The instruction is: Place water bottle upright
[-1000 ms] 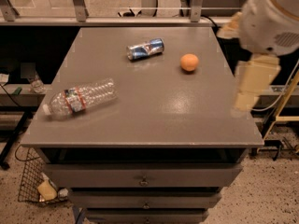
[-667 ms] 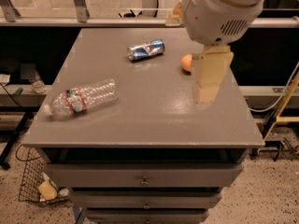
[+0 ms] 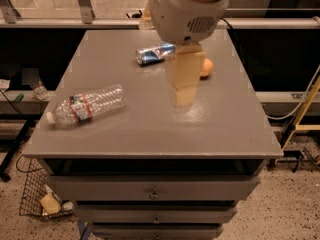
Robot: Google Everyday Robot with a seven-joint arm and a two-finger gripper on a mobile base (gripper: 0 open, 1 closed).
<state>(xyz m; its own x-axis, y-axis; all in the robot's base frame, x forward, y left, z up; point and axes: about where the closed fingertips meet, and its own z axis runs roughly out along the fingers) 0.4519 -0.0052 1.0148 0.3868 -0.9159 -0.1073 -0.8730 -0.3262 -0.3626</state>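
Note:
The water bottle (image 3: pixel 87 105), clear ribbed plastic with a white cap and a red, white and dark label band, lies on its side near the left front of the grey table (image 3: pixel 150 134), cap pointing left. My gripper (image 3: pixel 183 91) hangs from the big white arm housing over the middle of the table, well to the right of the bottle and apart from it. Nothing shows in it.
A blue and silver drink can (image 3: pixel 155 53) lies on its side at the back centre. An orange ball (image 3: pixel 207 67) sits right of the arm, partly hidden. Drawers are under the tabletop. A wire basket (image 3: pixel 42 199) stands on the floor at lower left.
The arm has swung from the table's right edge leftward to over the middle, nearer the bottle. The bottle, can and orange have not moved.

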